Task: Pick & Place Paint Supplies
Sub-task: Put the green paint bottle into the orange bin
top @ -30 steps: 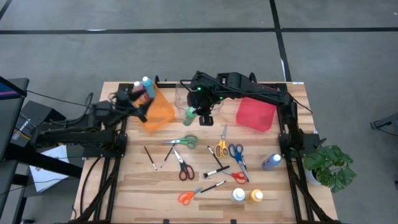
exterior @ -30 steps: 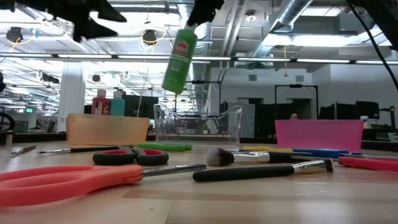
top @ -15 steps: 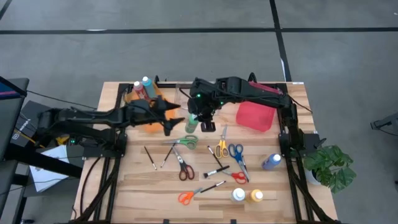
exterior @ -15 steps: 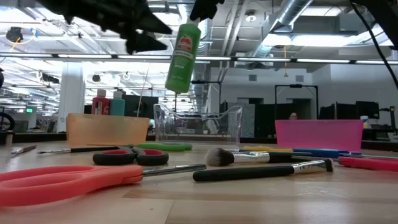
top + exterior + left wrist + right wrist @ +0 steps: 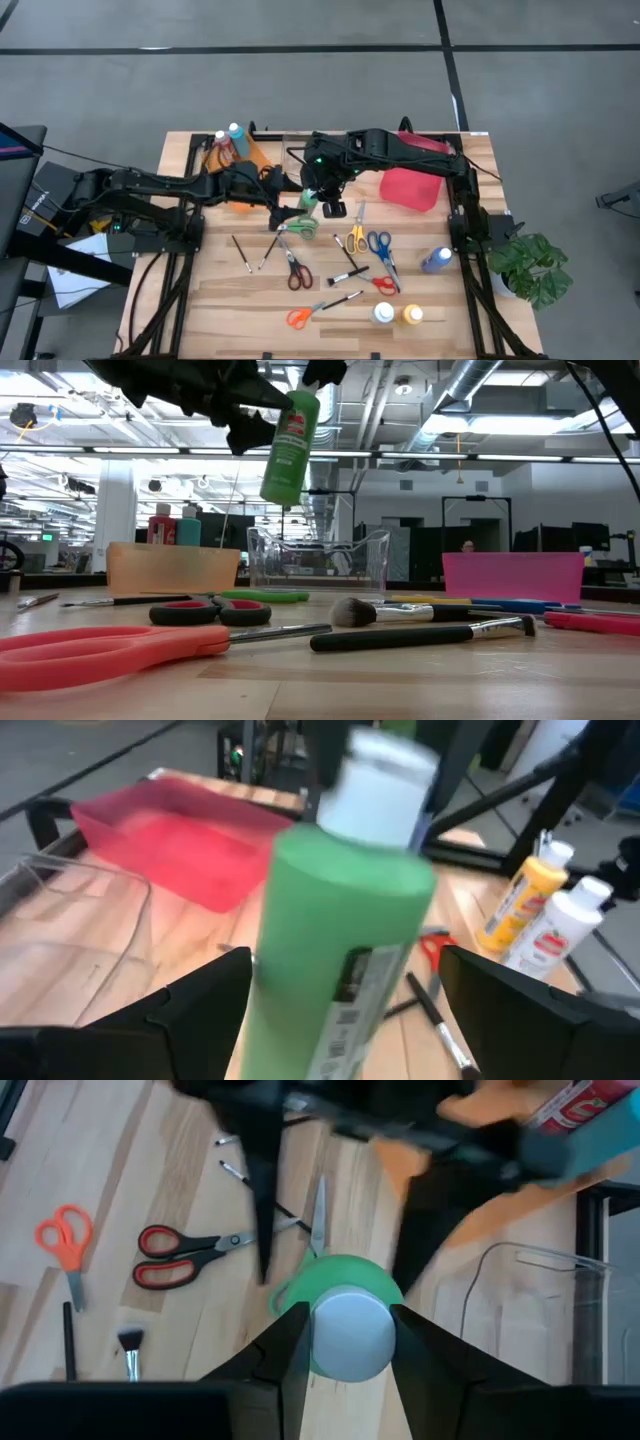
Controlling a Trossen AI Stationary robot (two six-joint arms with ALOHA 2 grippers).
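A: Mid-handover, by the look of it. Green paint bottle (image 5: 289, 446) hanging by its white cap from the right gripper (image 5: 344, 1332), pinched shut, above the table (image 5: 220, 300) before the clear bin (image 5: 317, 563).

B: Left gripper (image 5: 345, 995) spread open around the body. Next: close, then release the cap.

A: Only visible from the left wrist: fingers (image 5: 185, 1005) flanking, not touching.

A green paint bottle (image 5: 288, 448) with a white cap hangs in the air, a bit tilted, held by its cap. Blue and red bottles (image 5: 228, 140) stand in the orange bin. Scissors (image 5: 293, 270) and thin brushes (image 5: 345, 299) lie flat on the wood. White (image 5: 383, 314), yellow (image 5: 412, 315) and blue (image 5: 436, 260) bottles sit nearby.
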